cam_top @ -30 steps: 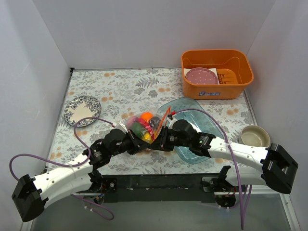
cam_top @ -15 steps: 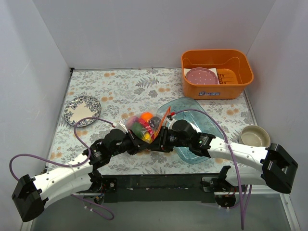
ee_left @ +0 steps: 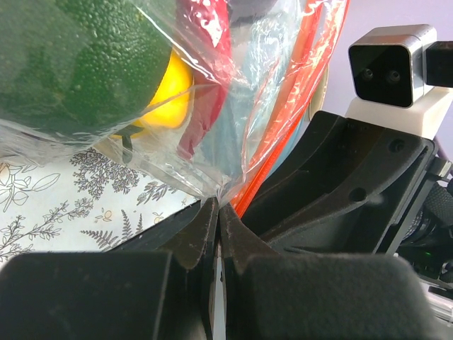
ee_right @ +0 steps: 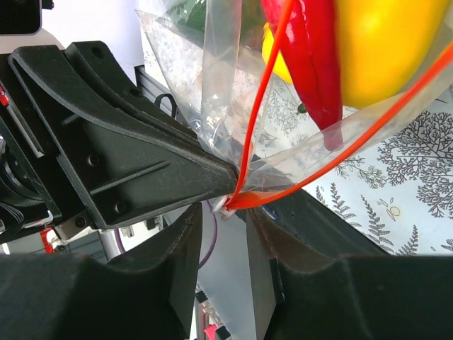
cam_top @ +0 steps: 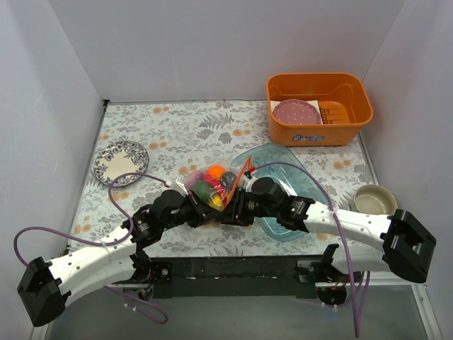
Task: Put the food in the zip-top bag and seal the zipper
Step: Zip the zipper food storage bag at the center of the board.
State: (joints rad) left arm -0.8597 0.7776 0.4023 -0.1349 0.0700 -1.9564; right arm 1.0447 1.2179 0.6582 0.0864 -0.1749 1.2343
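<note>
Lying at mid-table in the top view, the zip-top bag holds the food in bright colours, its zipper running up its right side over the edge of the clear blue tray. The left gripper and right gripper meet at the bag's near corner. Also on the table: patterned plate, small bowl, and orange bin with a pink dotted disc. Left wrist view: the left gripper has its fingers pressed together on the bag's thin film. Above them sit a green lime, yellow pepper and red chilli, with the zipper to the right. Right wrist view: the right gripper has the zipper's end at its fingertips. A gap shows lower between the fingers, so I cannot tell whether they grip it. Red chilli and yellow pepper hang inside the bag above.
</note>
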